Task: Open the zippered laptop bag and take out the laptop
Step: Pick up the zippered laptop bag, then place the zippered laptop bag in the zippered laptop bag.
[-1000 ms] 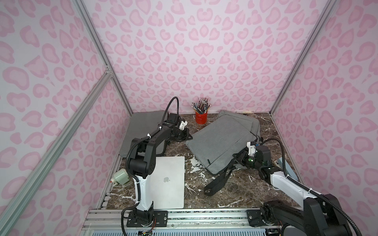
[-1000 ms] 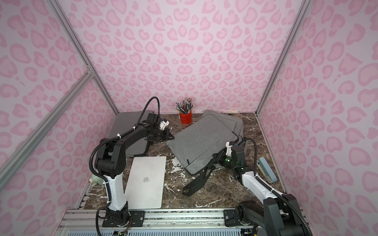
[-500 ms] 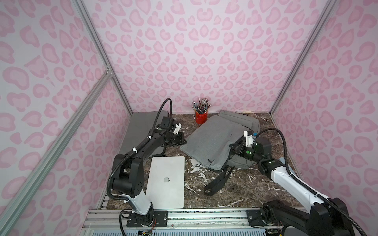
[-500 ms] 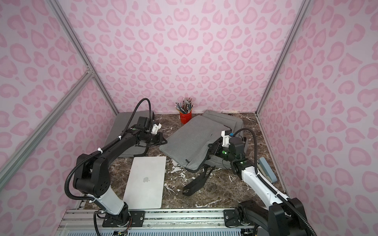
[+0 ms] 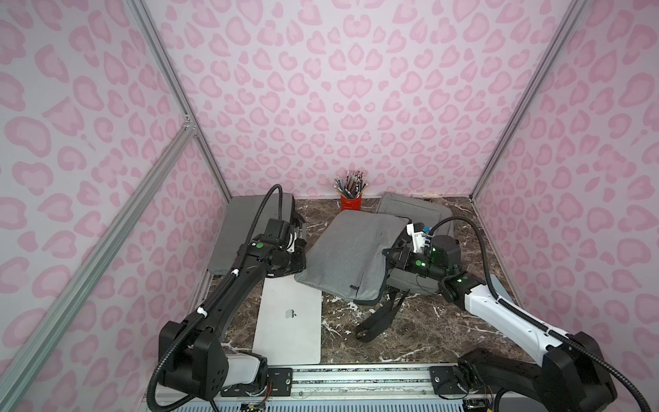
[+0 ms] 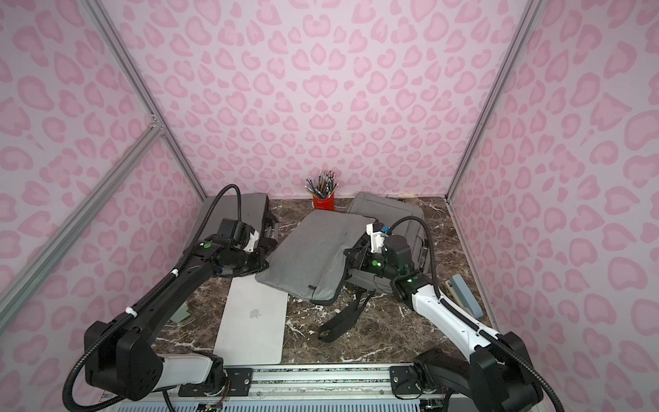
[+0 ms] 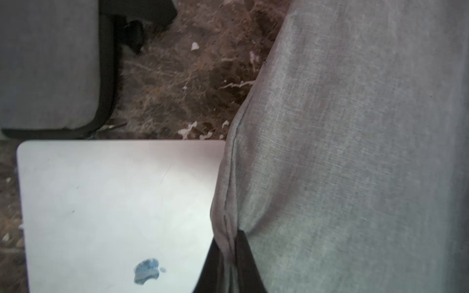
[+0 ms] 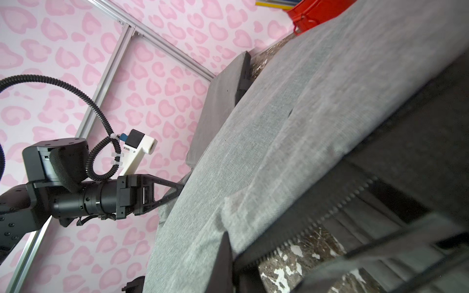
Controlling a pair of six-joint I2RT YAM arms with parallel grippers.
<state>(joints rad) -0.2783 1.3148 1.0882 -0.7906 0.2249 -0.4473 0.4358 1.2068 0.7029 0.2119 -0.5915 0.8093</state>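
Note:
The grey laptop bag (image 5: 353, 253) (image 6: 306, 257) hangs slightly raised over the middle of the table, held at two sides. My left gripper (image 5: 299, 265) (image 6: 262, 265) (image 7: 229, 266) is shut on a pinched fold of the bag's (image 7: 355, 152) left edge. My right gripper (image 5: 390, 255) (image 6: 351, 257) (image 8: 236, 266) is shut on the bag's (image 8: 279, 139) right edge, beside the open zipper teeth. The silver laptop (image 5: 289, 314) (image 6: 253, 321) (image 7: 101, 215) lies flat and closed on the table at front left, its far right corner under the bag's edge.
A red pencil cup (image 5: 351, 201) stands at the back wall. A second grey bag (image 5: 420, 214) lies at back right, and a dark grey sleeve (image 5: 242, 235) at back left. A black strap (image 5: 378, 317) trails forward. A blue-grey block (image 6: 463, 296) sits by the right wall.
Both grippers have drawn the bag leftward and lifted it. The left gripper moved left and forward with the bag's left corner; the right gripper rose and moved left. The laptop has not moved.

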